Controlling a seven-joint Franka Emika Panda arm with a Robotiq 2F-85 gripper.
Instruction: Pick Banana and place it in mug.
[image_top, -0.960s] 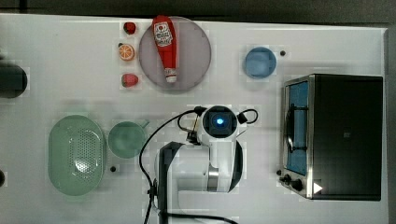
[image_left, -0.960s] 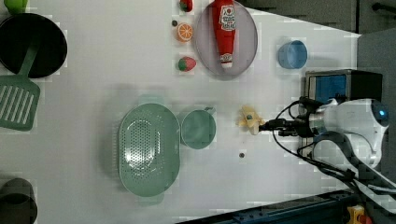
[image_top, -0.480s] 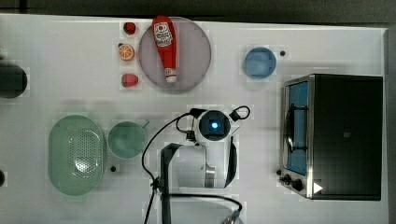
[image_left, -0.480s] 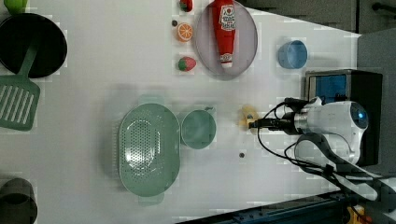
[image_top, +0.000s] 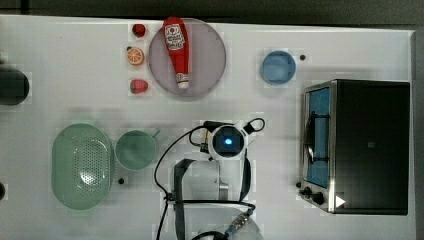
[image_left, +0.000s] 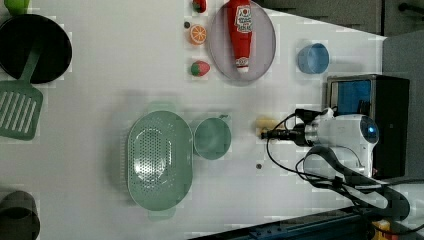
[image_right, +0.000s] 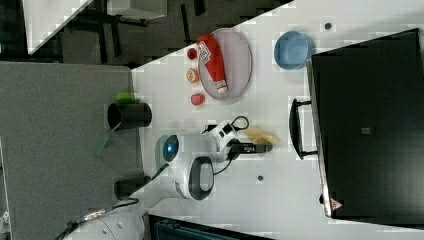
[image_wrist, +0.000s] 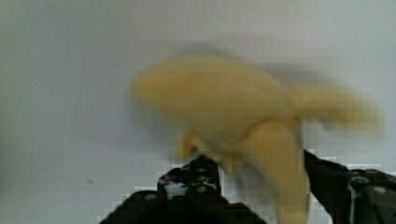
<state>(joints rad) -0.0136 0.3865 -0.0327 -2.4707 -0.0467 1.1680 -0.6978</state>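
Between the mug (image_left: 212, 138) and the toaster oven (image_left: 367, 125), in the left view, the banana (image_left: 266, 124) lies on the white table (image_left: 100, 100). Around it stands the gripper (image_wrist: 259, 186), its jaws apart on both sides, not clenched. The colander (image_left: 159, 160) touches the mug's other side.

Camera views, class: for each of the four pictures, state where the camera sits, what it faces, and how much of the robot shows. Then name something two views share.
Top view: overhead, facing straight down on the white table; forearm and wrist show.
Left view: high and slightly angled, facing the table; arm reaches toward the banana.
Right view: high at the opposite side, facing table and floor; most of the arm shows.
Wrist view: on the wrist, facing the banana between the gripper fingers.
Shared: top and left views both show the mug beside the colander.
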